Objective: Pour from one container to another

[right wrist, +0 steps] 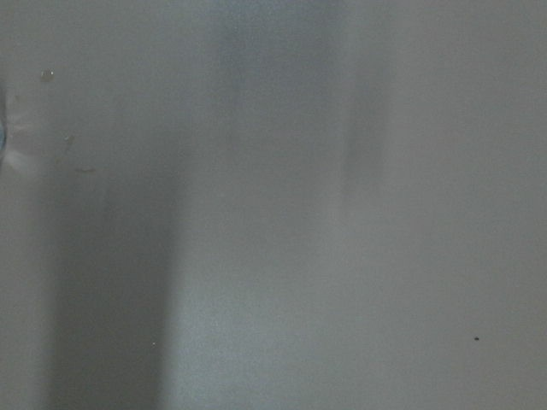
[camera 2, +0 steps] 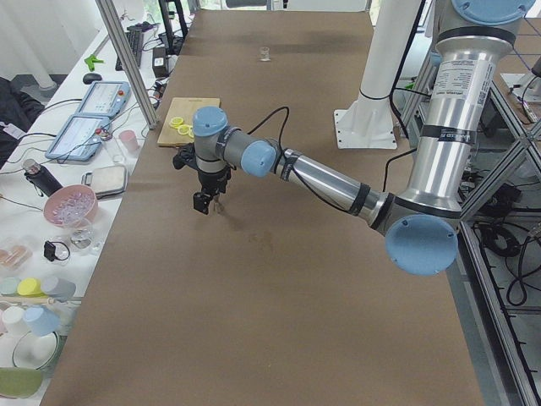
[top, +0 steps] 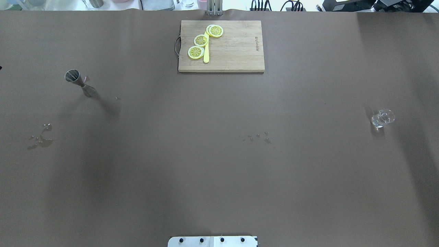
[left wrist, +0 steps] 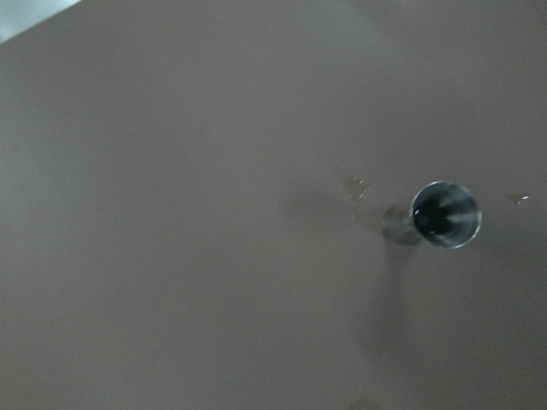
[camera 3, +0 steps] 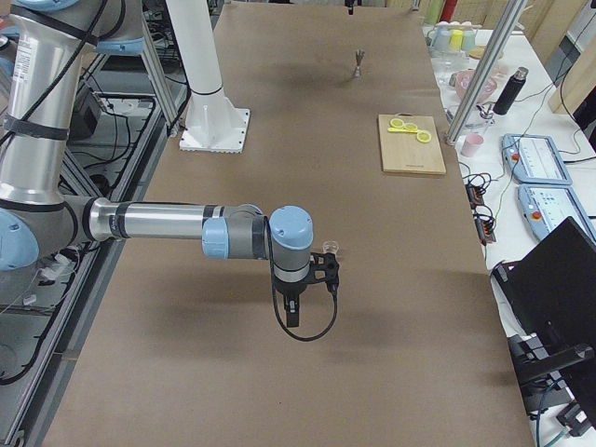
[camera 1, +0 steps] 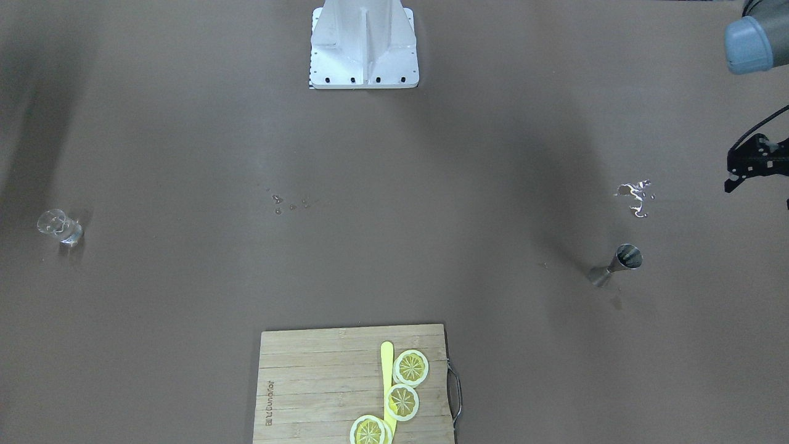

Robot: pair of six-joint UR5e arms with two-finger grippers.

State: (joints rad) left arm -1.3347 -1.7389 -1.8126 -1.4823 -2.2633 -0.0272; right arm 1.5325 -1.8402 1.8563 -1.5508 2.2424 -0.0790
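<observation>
A steel jigger (camera 1: 619, 262) (top: 77, 80) stands upright on the robot's left side of the brown table. The left wrist view looks straight down into the jigger's mouth (left wrist: 445, 214). My left gripper (camera 2: 204, 201) hangs well above the table, and only a black part of it shows at the front view's right edge; it is open. A small clear glass (camera 1: 59, 227) (top: 382, 118) stands on the robot's right side. My right gripper (camera 3: 291, 314) hovers beside the glass (camera 3: 329, 248), its state unclear.
A wooden cutting board (top: 236, 51) (camera 1: 308, 382) with lemon slices (top: 200, 40) and a yellow knife lies at the far middle edge. Water puddles (top: 41, 139) (camera 1: 635, 197) lie near the jigger, and droplets (top: 255, 137) mid-table. The robot's base (camera 1: 363, 46) stands at the near edge.
</observation>
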